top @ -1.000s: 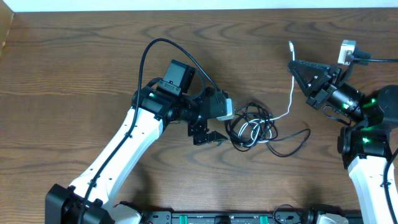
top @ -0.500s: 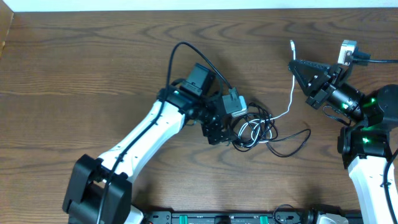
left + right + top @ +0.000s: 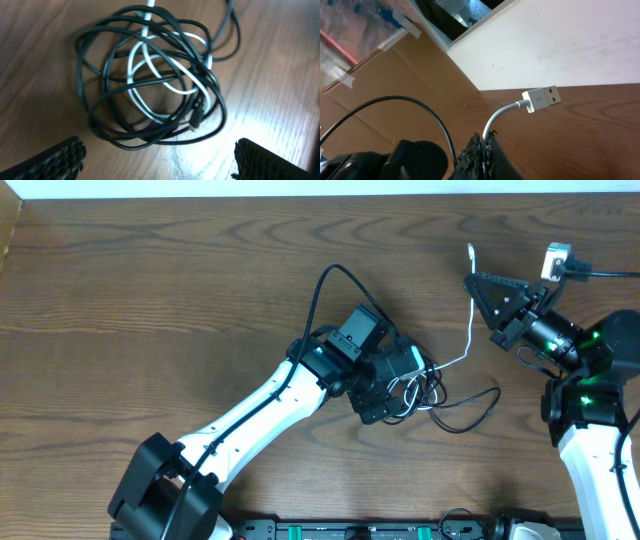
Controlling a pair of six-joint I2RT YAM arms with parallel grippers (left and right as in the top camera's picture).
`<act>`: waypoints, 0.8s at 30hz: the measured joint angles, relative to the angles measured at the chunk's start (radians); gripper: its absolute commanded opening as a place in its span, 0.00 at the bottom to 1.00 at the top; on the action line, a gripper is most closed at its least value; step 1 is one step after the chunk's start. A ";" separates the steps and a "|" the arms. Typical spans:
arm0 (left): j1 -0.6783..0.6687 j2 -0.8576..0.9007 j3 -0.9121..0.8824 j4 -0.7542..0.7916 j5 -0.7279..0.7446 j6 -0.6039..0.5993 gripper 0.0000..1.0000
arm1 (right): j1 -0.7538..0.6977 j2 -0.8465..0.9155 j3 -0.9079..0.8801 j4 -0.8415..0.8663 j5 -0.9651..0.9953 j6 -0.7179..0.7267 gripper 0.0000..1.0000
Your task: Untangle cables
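Observation:
The cables lie in a tangled bundle [image 3: 428,388] [image 3: 150,80] on the table, several black loops wound around one white cable. My left gripper [image 3: 392,398] [image 3: 160,167] hovers open some way above the bundle, one finger at either side of its near edge, with nothing between them. It hides part of the bundle in the overhead view. The white cable [image 3: 470,320] runs up from the bundle to my right gripper [image 3: 474,279] [image 3: 485,144], which is shut on it just below its USB plug [image 3: 542,99] [image 3: 470,252] and holds it off the table.
One black loop [image 3: 472,413] trails to the right of the bundle. My left arm's thick black wire [image 3: 325,290] arches above its wrist. The table's far edge [image 3: 300,196] meets a white wall, and cardboard [image 3: 380,85] stands at the side.
My left arm has swung to the right, bringing its open gripper from beside the bundle to over it. The right gripper has stayed still with the white cable.

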 measured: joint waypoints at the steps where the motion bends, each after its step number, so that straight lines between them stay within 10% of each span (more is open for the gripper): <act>1: 0.000 0.000 0.000 0.006 -0.010 -0.022 0.95 | 0.000 0.004 0.000 -0.001 0.003 0.000 0.01; 24: -0.148 0.113 -0.005 0.087 -0.108 -0.261 0.95 | -0.103 0.016 0.000 -0.008 0.068 0.035 0.01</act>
